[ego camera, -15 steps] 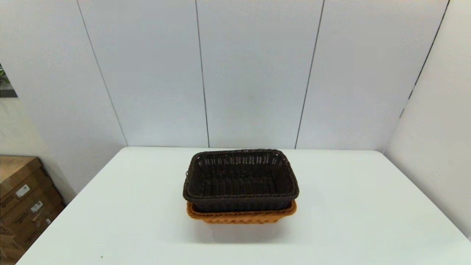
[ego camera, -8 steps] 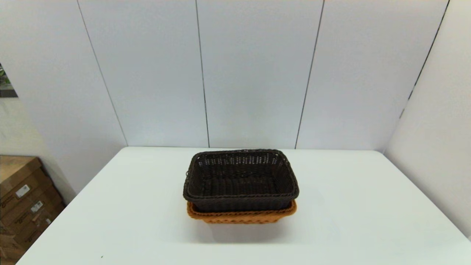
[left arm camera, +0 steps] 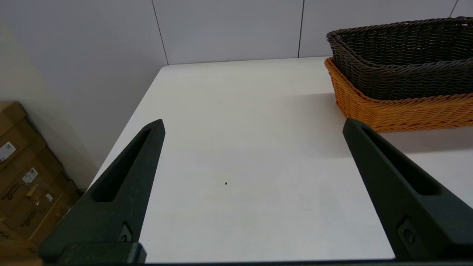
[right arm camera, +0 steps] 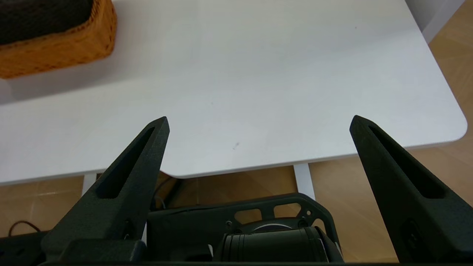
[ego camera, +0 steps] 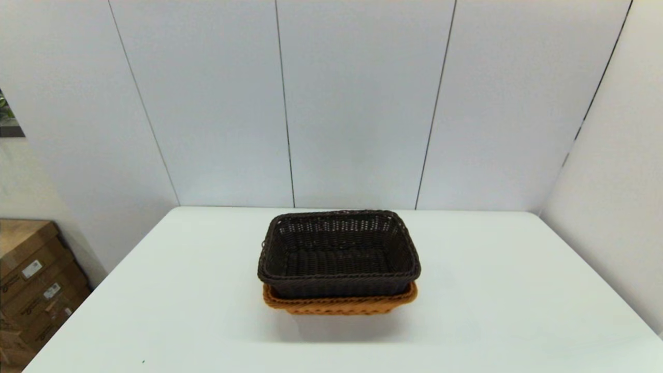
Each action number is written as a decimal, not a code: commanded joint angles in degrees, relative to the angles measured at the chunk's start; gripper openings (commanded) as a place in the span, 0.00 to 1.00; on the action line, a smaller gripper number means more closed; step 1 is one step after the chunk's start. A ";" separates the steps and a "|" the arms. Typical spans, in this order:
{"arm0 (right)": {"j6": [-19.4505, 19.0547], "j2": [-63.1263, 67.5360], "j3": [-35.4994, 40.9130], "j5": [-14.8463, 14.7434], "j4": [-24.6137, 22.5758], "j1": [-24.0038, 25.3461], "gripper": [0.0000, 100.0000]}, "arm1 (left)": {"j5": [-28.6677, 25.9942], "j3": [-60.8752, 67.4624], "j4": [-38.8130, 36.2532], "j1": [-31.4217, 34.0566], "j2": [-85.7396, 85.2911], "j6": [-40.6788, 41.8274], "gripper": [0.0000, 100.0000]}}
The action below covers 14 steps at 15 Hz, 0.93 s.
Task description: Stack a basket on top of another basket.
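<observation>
At the far left, off the table's edge, brown cardboard boxes (ego camera: 31, 287) with white labels sit stacked on the floor against the wall. The left gripper (left arm camera: 253, 125) is out of the head view; its own wrist view shows it held well above table height at the white table's front left, its 2 black fingers (left arm camera: 125, 177) spread wide with nothing between them, the baskets well off to its right side. A tiny dark speck (left arm camera: 225, 183) lies on the tabletop between the fingers.

Centre of table: the dark brown, near-black rectangular woven wicker basket (ego camera: 339, 254) with open-weave sides sits nested in the orange-tan rectangular woven wicker basket (ego camera: 339, 305) with a braided rim. Dark basket upright, level, rim riding above the tan rim; only a strip of tan shows below it at the front. Both baskets empty. Stack rests on the table, touched by neither gripper.

Right side: the right gripper (right arm camera: 258, 122) hangs near the table's front right edge, above wood-tone floor and robot base parts, fingers wide apart, empty. A corner of the tan basket shows far off in its view.
</observation>
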 commanded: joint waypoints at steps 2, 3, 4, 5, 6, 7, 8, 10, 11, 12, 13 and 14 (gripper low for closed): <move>-0.44 -2.76 0.65 0.13 0.19 1.16 1.00 | 0.00 0.09 0.00 0.00 -0.11 -0.04 1.00; -0.35 -3.20 1.17 0.22 0.10 1.25 1.00 | 0.00 0.09 0.00 0.00 -0.11 -0.04 1.00; -0.44 -3.99 2.05 0.22 -0.07 1.60 1.00 | 0.00 0.09 0.00 0.00 -0.11 0.04 1.00; -0.88 -5.48 3.37 0.40 -0.16 2.04 1.00 | 0.00 0.09 0.00 0.00 -0.11 0.04 1.00; -2.73 -7.50 5.48 0.57 -0.25 2.22 1.00 | 0.00 0.09 0.00 0.00 -0.11 -0.04 1.00; -5.45 -9.09 7.50 0.48 -0.34 2.22 1.00 | 0.00 0.09 0.00 0.00 -0.11 0.04 1.00; -7.21 -10.93 8.56 0.48 -0.34 2.22 1.00 | 0.00 0.09 0.00 0.00 -0.11 -0.04 1.00; -7.91 -13.92 9.08 0.92 -0.42 2.30 1.00 | 0.00 0.09 0.00 0.00 -0.11 0.04 1.00; -8.18 -14.97 9.43 1.36 -0.95 2.30 1.00 | 0.00 0.09 0.00 0.00 -0.11 -0.04 1.00; -8.62 -15.15 10.66 1.45 -3.50 2.30 1.00 | 0.00 0.09 0.00 0.00 -0.11 0.04 1.00; -8.70 -15.15 13.04 1.45 -8.68 2.30 1.00 | 0.00 0.09 0.00 0.00 -0.11 0.04 1.00; -9.06 -15.15 15.67 1.45 -15.19 2.30 1.00 | 0.00 0.09 0.00 0.00 -0.11 -0.04 1.00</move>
